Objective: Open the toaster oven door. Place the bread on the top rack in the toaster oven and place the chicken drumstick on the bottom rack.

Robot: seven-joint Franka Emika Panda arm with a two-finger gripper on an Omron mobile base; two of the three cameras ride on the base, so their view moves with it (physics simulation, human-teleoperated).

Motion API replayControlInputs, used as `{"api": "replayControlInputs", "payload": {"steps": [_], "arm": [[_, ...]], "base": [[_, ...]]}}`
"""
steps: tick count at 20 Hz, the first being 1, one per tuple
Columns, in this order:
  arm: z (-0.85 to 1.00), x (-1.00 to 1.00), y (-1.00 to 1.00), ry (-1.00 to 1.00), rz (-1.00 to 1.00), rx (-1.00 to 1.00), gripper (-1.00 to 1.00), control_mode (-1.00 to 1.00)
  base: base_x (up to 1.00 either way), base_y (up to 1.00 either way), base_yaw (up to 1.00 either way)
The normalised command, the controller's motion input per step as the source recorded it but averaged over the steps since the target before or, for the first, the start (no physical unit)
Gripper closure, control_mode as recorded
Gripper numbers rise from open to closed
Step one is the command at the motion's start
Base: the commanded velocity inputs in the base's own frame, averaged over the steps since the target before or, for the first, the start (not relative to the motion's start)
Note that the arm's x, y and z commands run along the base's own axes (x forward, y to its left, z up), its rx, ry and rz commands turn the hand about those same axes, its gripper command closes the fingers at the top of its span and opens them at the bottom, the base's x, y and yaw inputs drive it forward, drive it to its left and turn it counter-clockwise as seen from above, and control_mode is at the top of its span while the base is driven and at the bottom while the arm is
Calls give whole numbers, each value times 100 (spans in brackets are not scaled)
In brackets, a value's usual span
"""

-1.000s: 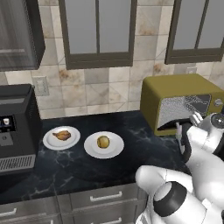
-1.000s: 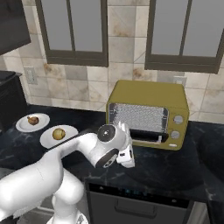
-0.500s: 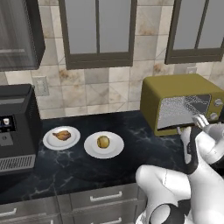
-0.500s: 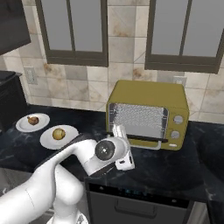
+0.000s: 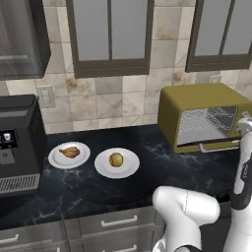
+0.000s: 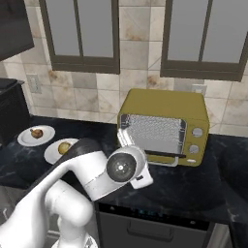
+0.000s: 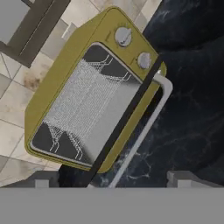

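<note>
Toaster oven door [image 7: 131, 127] hangs swung down, edge-on ahead of the gripper [image 7: 113, 178], its handle bar running long across our approach. Jaws spread wide, holding nothing. Bread [image 5: 116, 159] sits on its plate [image 5: 129, 169] well off to the gripper's left, chicken drumstick [image 5: 69, 152] farther left again. We judge pushing the door further down comes next.

No words, brand names, numbers or signs can be read anywhere. The coffee machine [image 5: 17, 142], left of the two plates, has a small lit panel on its front, but its marks are too small to make out. The toaster oven's [image 6: 163, 127] knobs carry no readable markings.
</note>
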Motion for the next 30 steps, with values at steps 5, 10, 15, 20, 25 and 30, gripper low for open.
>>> {"api": "replayControlInputs", "payload": {"steps": [5, 10, 15, 20, 25, 30], "arm": [[98, 31, 0, 14, 22, 0, -100, -100], [-32, 99, 0, 43, 25, -14, -100, -100], [-100, 94, 0, 51, 38, -26, -100, -100], [-90, 63, 0, 31, 38, -15, -100, -100], [-87, 4, -9, 19, 38, -9, -100, -100], [-85, -85, -20, 6, 34, 0, -100, -100]], "base": [[0, 0, 0], [0, 0, 0], [0, 0, 0], [0, 0, 0], [0, 0, 0], [0, 0, 0]]}}
